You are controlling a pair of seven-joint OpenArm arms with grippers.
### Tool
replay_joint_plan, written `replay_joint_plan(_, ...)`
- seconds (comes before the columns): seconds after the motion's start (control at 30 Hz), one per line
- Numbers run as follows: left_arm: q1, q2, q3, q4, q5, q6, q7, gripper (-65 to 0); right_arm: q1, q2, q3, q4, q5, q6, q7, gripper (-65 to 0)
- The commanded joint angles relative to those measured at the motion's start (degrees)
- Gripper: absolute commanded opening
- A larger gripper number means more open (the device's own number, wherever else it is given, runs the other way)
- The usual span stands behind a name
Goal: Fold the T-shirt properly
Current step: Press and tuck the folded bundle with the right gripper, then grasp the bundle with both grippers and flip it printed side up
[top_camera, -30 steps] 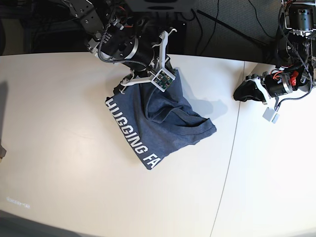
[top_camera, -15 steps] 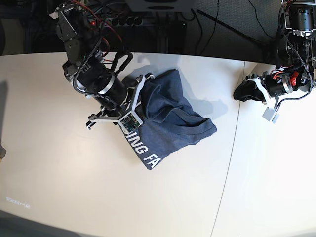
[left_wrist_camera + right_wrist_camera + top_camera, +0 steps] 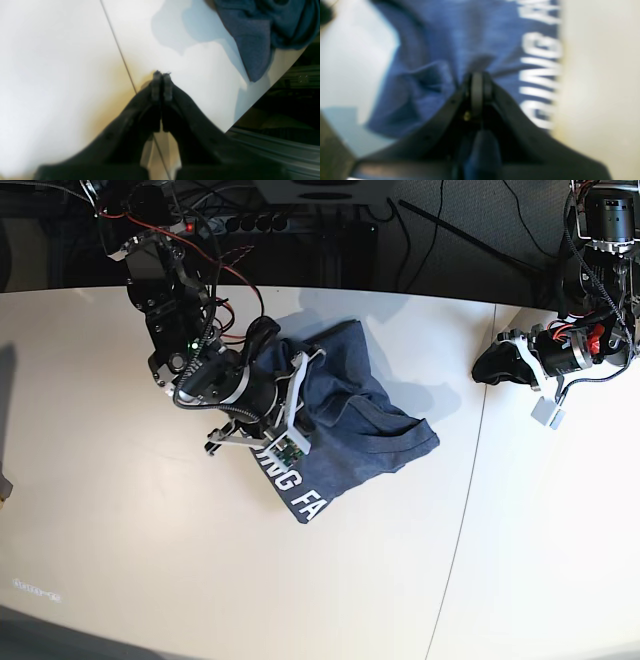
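Note:
The blue-grey T-shirt (image 3: 370, 430) lies crumpled in a heap on the white table (image 3: 120, 560), its white letters (image 3: 297, 492) showing along the front left edge. My right gripper (image 3: 293, 422) is in the air above the shirt's left part. In the right wrist view its fingers (image 3: 477, 82) are pressed together, with T-shirt (image 3: 432, 50) cloth below the tip, beside the letters (image 3: 540, 75). My left gripper (image 3: 484, 368) rests far right, apart from the shirt. It is shut and empty (image 3: 162, 74) over the table seam, with the T-shirt (image 3: 252, 37) at that view's upper right.
A seam (image 3: 465, 510) runs front to back between two table panels. Black equipment and cables (image 3: 300, 220) stand behind the table's back edge. The left arm's body (image 3: 590, 330) hangs over the far right panel.
My right arm has swung from the shirt's back edge to the left and forward, and now moves above the shirt's left part, hiding the first letters. The left arm has not moved.

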Motion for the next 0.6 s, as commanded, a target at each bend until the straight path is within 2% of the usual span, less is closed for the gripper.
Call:
replay_joint_plan(0.0, -0.3, -0.8, -0.2, 0.5, 1.0, 1.4, 0.8, -65.0, 0.6, -0.2, -0.8, 1.0, 0.9, 3.1, 0.4, -65.0)
replay_joint_plan(0.37, -0.3, -0.8, -0.2, 0.5, 1.4, 1.4, 0.4, -65.0, -4.0, -0.2, -10.0, 3.1, 3.6, 3.1, -1.2, -65.0)
replay_joint_plan(0.57, -0.3, -0.8, -0.2, 0.5, 1.1, 1.4, 0.1, -65.0, -5.9, -0.2, -10.4, 4.4, 2.8, 3.1, -0.3, -65.0)
